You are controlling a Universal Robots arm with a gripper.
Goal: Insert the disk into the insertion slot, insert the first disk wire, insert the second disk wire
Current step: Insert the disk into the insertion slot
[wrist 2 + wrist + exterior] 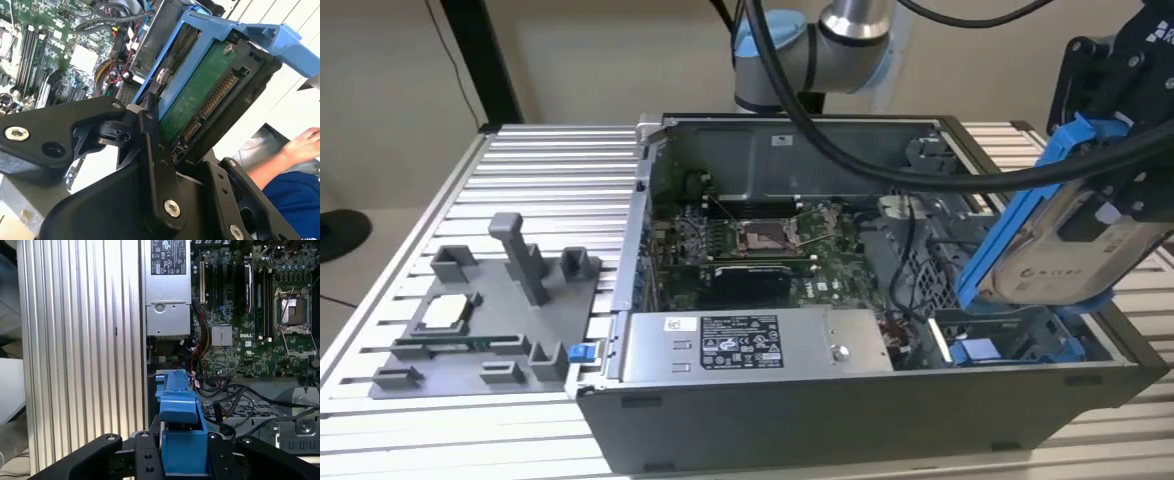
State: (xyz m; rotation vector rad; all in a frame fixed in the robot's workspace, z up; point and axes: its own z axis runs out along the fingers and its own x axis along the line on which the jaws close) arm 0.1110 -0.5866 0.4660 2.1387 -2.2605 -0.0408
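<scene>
The disk [1047,250], clamped in the closed gripper [184,460], is held tilted at three o'clock of the case [854,420], above the insertion slot [1021,345]. Jamming at entry is judged possible if that tilt goes uncorrected.

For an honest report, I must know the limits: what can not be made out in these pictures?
Insertion slot: exterior view, the held disk covers part of it.
Gripper: first wrist view, the picture's edge cuts its body off.
Black cables: first wrist view, tangled; which ones serve the disk is unclear.
Person's hand: second wrist view, cut off by the edge.
</scene>
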